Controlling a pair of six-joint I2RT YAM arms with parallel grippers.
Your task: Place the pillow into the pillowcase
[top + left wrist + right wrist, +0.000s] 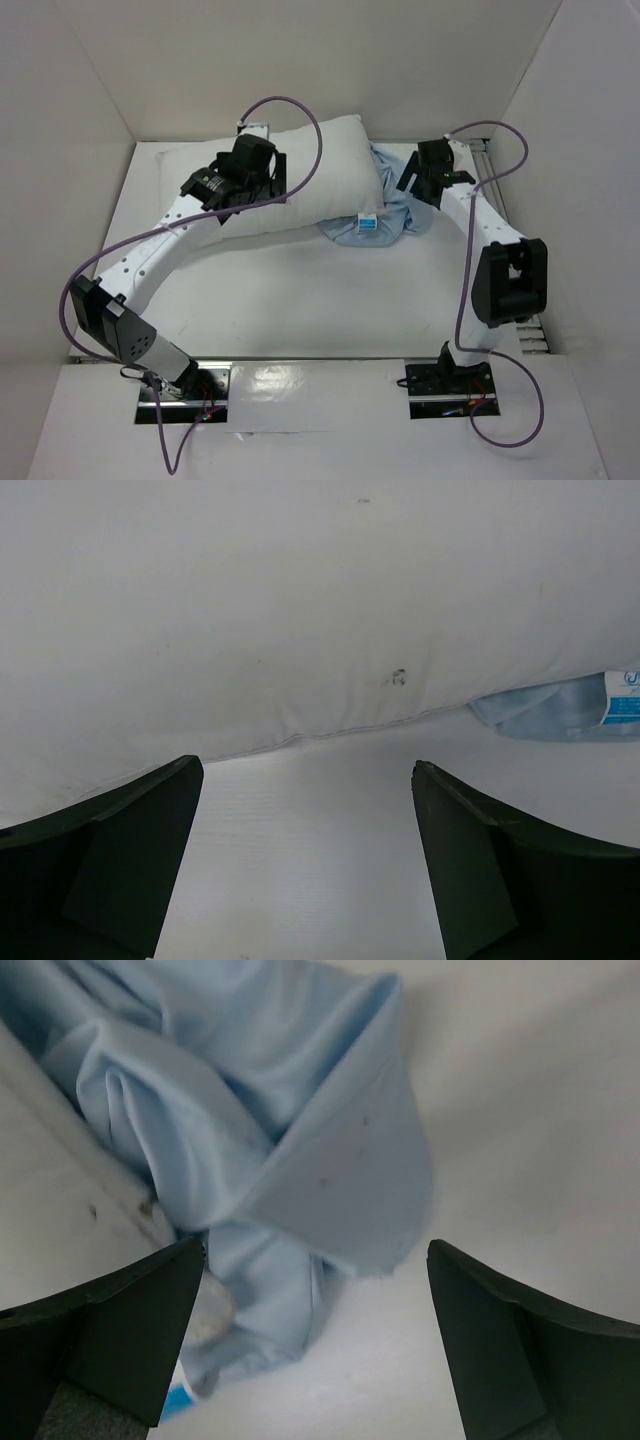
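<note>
White panels (pixel 300 60) enclose a white table (pixel 300 300). The pillow (pixel 335 160) lies across the upper centre of the overhead view. It is plump and plain white, with pointed corners and its long axis running left to right. The left wrist view shows a few small dark marks near the seam along its lower edge.

The pillowcase (pixel 390 215) lies bunched at the right end of the pillow, touching it. It is thin, pale blue and heavily folded, with tiny dark specks. A white-and-blue label (pixel 367 223) shows at its near edge. No opening can be identified among the folds. The pillow is entirely outside the pillowcase, so insertion is judged not yet begun.

The left gripper (pixel 305 770) hovers over the near edge of the pillow. Its jaws are spread wide and hold nothing; only seam and bare table show between them. The right gripper (pixel 315 1250) hovers over the pillowcase with its jaws likewise fully apart and empty, framing a folded flap of blue cloth.

This arrangement suggests a division of labour: the right arm to find and spread the mouth of the case, the left arm to feed the pillow in.
</note>
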